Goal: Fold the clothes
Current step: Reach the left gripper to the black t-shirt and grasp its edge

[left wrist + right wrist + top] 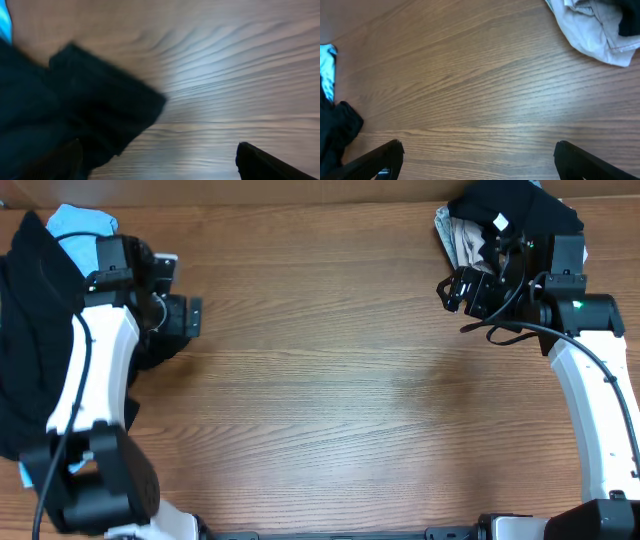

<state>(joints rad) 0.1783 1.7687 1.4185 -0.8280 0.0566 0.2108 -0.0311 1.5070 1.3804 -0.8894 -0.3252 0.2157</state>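
A large black garment [30,330] lies bunched at the table's left edge, partly under my left arm. My left gripper [190,317] is open just past its right edge. In the blurred left wrist view the black fabric [75,110] lies beside the left finger and the open jaws [160,162] hold nothing. A second black garment [520,210] with a small white label sits at the back right on a pale garment [465,240]. My right gripper [455,288] is open and empty just in front of that pile. Its wrist view shows the jaws [480,160] over bare wood.
A light blue cloth [80,225] lies at the back left beside the black garment, and shows in the right wrist view [327,70]. The pale garment [595,30] fills that view's top right. The wooden table [330,380] ends at the back edge.
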